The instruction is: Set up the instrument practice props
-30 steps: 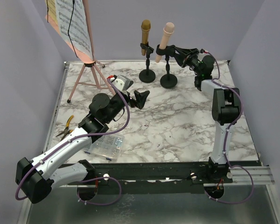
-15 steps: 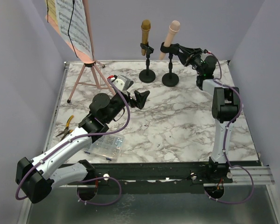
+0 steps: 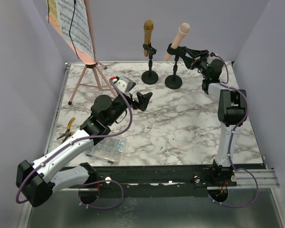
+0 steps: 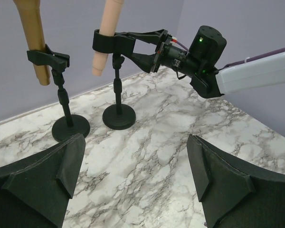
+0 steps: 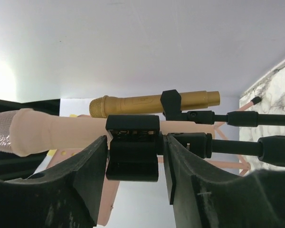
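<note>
The pink microphone (image 3: pixel 179 38) leans to the right in the clip (image 5: pixel 132 152) of the right black mic holder (image 3: pixel 173 81). My right gripper (image 3: pixel 176 49) reaches in from the right, its jaws standing on either side of that clip with a thin gap on one side, so it is open. The gold microphone (image 3: pixel 147 31) stands upright in the left mic holder (image 3: pixel 150 77). My left gripper (image 3: pixel 141 100) hovers open over the marble, holding nothing, facing both holders. The pink music rack (image 3: pixel 96 71) stands at the back left with sheet-music pages (image 3: pixel 76 23) on it.
Yellow-handled pliers (image 3: pixel 66 129) lie at the table's left edge. A clear compartment box (image 3: pixel 107 149) sits near the front left, beside my left arm. Purple walls close in the back and both sides.
The pink microphone's head has swung further right in its clip and its holder has shifted slightly. My right jaws have widened around the clip. The left arm has not moved.
</note>
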You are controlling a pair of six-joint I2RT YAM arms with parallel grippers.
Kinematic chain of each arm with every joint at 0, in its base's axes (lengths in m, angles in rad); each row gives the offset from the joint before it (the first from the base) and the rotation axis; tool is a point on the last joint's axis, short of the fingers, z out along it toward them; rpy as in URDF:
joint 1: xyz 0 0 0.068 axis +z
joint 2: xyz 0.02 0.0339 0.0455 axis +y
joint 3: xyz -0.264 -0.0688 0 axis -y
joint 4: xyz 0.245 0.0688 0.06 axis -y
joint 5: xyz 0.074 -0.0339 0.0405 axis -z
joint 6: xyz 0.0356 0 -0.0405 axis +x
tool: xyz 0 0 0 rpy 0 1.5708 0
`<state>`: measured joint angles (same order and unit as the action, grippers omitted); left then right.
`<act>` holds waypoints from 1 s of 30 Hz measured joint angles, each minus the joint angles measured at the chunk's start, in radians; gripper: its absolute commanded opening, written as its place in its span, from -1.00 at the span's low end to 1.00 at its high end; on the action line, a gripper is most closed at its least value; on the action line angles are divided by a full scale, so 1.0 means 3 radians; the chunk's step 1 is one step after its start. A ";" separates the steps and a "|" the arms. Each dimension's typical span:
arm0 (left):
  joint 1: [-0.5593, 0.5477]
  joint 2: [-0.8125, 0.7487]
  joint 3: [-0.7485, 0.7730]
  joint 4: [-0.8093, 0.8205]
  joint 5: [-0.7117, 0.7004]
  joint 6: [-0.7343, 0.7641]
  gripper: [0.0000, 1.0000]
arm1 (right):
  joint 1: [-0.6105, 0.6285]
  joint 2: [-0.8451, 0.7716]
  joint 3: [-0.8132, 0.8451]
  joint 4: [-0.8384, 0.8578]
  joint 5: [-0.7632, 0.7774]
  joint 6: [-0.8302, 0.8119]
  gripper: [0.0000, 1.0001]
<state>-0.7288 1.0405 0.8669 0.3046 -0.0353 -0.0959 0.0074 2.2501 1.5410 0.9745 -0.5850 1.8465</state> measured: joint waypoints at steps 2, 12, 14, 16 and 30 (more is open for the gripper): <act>0.0000 0.0000 0.0000 0.0000 0.0000 0.0000 0.91 | -0.0036 -0.0062 -0.0053 -0.0086 -0.0009 -0.0078 0.31; 0.0000 -0.0001 0.0000 0.0000 0.0000 -0.0001 0.91 | -0.0256 -0.0739 -0.0543 -0.0989 -0.0066 -0.0834 0.89; 0.0000 -0.0001 0.0000 0.0000 0.0000 -0.0001 0.91 | -0.0340 -0.0982 -0.0660 -0.1326 -0.0079 -0.1132 0.95; 0.0000 -0.0001 0.0000 -0.0001 0.0000 -0.0001 0.92 | -0.0427 -0.1261 -0.0763 -0.1765 -0.0055 -0.1530 0.97; 0.0001 -0.0476 0.0018 -0.0198 -0.0413 0.0117 0.97 | -0.0331 -0.4031 -0.1495 -0.4697 0.0632 -0.4617 1.00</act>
<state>-0.7284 0.8978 0.8722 0.2451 -0.1593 -0.0608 -0.0917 1.0409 1.0924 -0.4347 -0.3954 0.4614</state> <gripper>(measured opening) 0.981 0.989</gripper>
